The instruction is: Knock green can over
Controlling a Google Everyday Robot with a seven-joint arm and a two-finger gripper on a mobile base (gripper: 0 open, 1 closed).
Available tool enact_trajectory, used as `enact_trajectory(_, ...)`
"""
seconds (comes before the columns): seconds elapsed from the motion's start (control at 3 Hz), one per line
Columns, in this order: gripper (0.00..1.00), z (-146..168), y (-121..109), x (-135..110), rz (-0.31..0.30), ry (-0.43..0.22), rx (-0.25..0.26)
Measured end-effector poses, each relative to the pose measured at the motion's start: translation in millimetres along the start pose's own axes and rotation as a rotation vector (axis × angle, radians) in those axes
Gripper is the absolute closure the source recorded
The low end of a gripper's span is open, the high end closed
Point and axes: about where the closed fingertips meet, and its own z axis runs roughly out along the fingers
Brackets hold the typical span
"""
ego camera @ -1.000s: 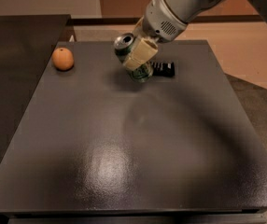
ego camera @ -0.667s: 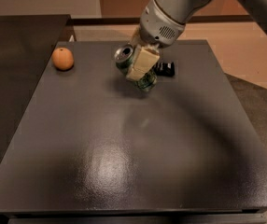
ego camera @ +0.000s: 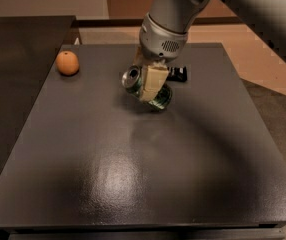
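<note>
The green can (ego camera: 160, 97) is tilted steeply near the back middle of the dark table (ego camera: 133, 174). Its silver top (ego camera: 132, 77) points left and its base touches the table or hangs just above it. My gripper (ego camera: 146, 86) comes down from the upper right and is opening at the can. One pale finger pad (ego camera: 153, 81) lies across the can's near side. The other finger is hidden behind the can.
A round orange fruit (ego camera: 67, 63) sits at the table's back left. A flat black ribbed object (ego camera: 178, 74) lies just behind and right of the can, partly hidden by my wrist. A dark counter (ego camera: 13, 54) adjoins on the left.
My gripper and the can have moved toward the table's front. The can has tipped further over to the left.
</note>
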Motion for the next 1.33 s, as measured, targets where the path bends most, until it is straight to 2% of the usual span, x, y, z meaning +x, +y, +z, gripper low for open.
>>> enact_trajectory(0.33, 0.35, 13.2, -0.1, 2.1, -0.033, 0.069, -0.016)
enact_trajectory(0.67, 0.12, 24.2, -4.2, 4.0, -0.039, 0.102, -0.028)
enact_trajectory(1.0, 0.00, 24.3, -5.7, 2.7, -0.041, 0.098, -0.020)
enact_trajectory(1.33, 0.00, 24.3, -5.7, 2.7, -0.041, 0.098, -0.020)
